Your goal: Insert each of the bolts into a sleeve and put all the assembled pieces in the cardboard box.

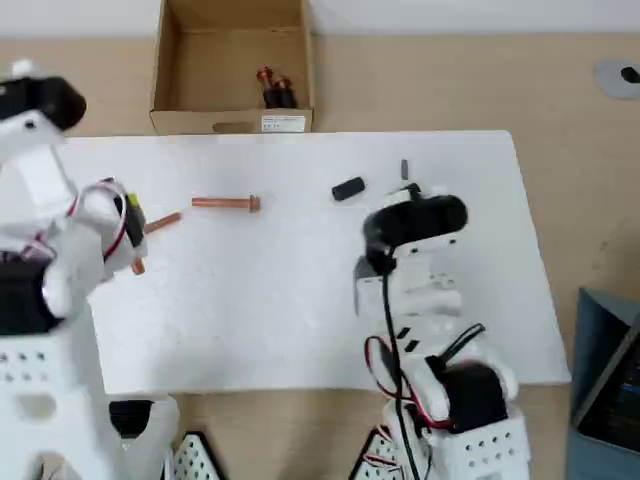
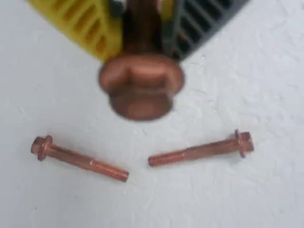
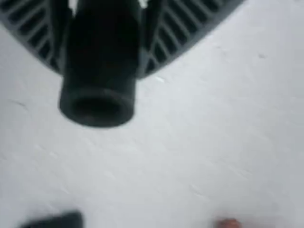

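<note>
Left arm (image 1: 60,250) reaches forward over the left part of the mat, left gripper (image 2: 142,23) pointing down, jaws clamped on a bolt (image 2: 141,88). Right arm (image 1: 430,300) stretches forward, right gripper (image 3: 102,28) pinching a black sleeve (image 3: 99,80).

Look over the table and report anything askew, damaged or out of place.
Nothing stands out. Two loose bolts and a spare sleeve lie flat on the white mat; the left gripper holds a bolt, the right gripper a sleeve; assembled pieces sit in the cardboard box.
</note>
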Robot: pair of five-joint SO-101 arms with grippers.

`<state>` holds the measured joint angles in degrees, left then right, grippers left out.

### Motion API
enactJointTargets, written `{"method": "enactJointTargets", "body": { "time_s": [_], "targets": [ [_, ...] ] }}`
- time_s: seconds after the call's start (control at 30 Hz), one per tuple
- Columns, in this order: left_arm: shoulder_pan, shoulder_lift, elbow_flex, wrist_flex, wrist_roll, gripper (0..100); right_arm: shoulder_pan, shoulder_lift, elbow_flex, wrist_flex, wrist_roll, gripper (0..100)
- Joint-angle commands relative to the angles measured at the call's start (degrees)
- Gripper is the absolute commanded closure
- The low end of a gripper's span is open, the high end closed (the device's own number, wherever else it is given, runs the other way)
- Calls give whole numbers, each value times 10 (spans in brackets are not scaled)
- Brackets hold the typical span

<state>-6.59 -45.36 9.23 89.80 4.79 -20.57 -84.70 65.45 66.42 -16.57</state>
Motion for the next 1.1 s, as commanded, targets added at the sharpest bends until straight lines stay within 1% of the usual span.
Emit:
{"method": "enactJointTargets", "body": {
  "time_s": [0.0, 0.13, 0.27, 0.43, 0.5, 0.57, 0.73, 0.9, 1.07],
  "targets": [
    [9, -107, 124, -76, -4, 999, -38, -6, 6, -40, 4, 989],
    [9, -221, 265, -158, -3, 999, -76, -5, 13, -65, 5, 989],
    [10, -324, 366, -207, 1, 999, -102, -5, 13, -87, 5, 989],
    [10, -422, 444, -238, 3, 999, -146, -5, 20, -105, 6, 989],
    [10, -451, 462, -247, 24, 999, -168, -5, 31, -118, 15, 989],
    [11, -477, 476, -255, 46, 999, -194, -5, 46, -138, 41, 989],
    [79, -537, 502, -274, 104, 999, -239, -5, 73, -209, 90, 989],
    [173, -590, 518, -284, 163, 999, -271, -5, 81, -226, 105, 989],
    [203, -592, 520, -326, 191, 999, -293, -5, 80, -225, 106, 989]
  ]
}}
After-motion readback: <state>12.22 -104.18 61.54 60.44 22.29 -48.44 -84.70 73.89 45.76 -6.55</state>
